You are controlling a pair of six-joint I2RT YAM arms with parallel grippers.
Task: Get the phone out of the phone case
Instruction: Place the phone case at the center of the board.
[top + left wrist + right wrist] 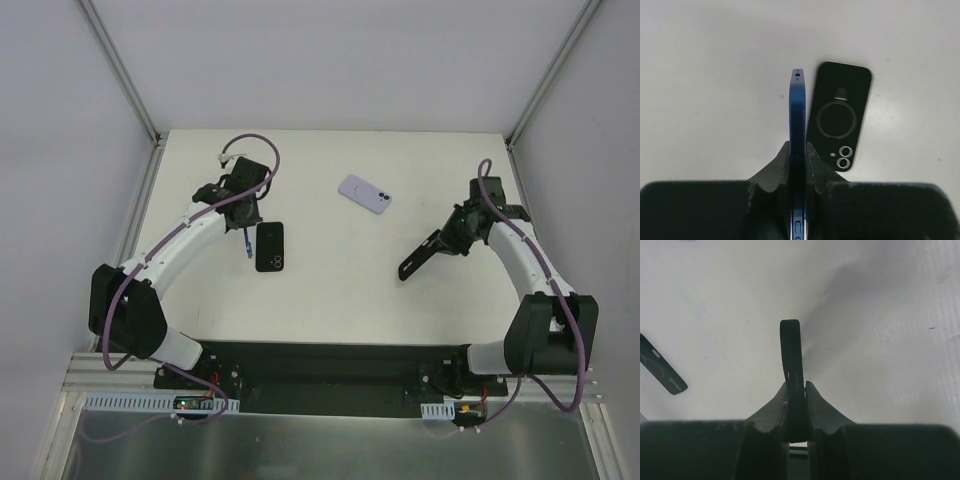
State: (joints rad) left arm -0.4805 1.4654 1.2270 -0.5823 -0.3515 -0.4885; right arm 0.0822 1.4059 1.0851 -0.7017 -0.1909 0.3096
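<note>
Left gripper point(798, 150) pinches the thin blue phone point(797, 110) beside the flat black slab point(840, 117). Right gripper point(796, 387) pinches a bendy black case point(790, 347). Such thin edges might slip out.

Overhead view down on table point(330, 300); wrist views close along their jaws.

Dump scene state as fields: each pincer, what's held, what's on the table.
left pincer: shut on blue phone, edge-on
right pincer: shut on black case, edge-on
table: black device flat, back up, beside the blue phone; lilac device flat, farther back, centre
task state: phone and case look separated, one per pincer
</note>
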